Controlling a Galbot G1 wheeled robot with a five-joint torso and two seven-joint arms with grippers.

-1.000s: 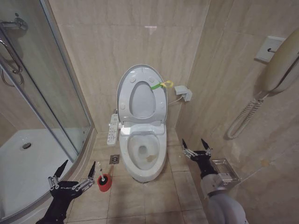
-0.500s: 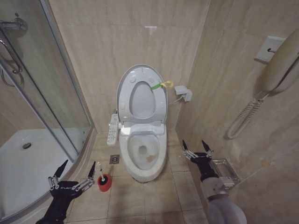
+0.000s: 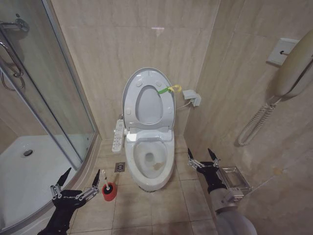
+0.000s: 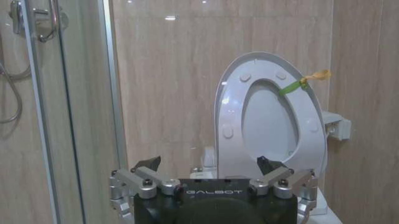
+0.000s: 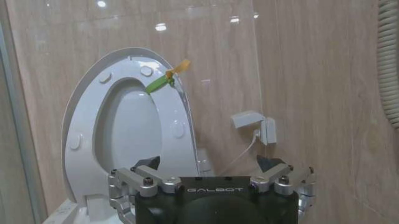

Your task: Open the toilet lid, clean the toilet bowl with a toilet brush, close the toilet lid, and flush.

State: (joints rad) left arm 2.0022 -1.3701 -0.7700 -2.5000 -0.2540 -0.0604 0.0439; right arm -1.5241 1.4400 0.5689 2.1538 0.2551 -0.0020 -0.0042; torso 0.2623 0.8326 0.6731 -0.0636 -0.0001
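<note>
- Check the toilet lid point(image 3: 148, 95): it stands raised, upright against the back wall together with the ring seat, with a green and yellow strap point(image 3: 168, 89) tied at its upper edge.
- Check the toilet bowl point(image 3: 149, 164): it is uncovered, between the shower enclosure point(image 3: 34, 122) and the right-hand wall.
- Locate the toilet brush point(image 3: 104, 181): it sits upright in its red cup holder point(image 3: 109, 192) on the floor tiles, just left of the bowl's front.
- Note the left tool point(image 3: 77, 183): released, fingers spread, held level well above the brush without touching it.
- Note the right tool point(image 3: 202, 157): released, fingers spread, holding nothing, near the right of the bowl and above the floor.
</note>
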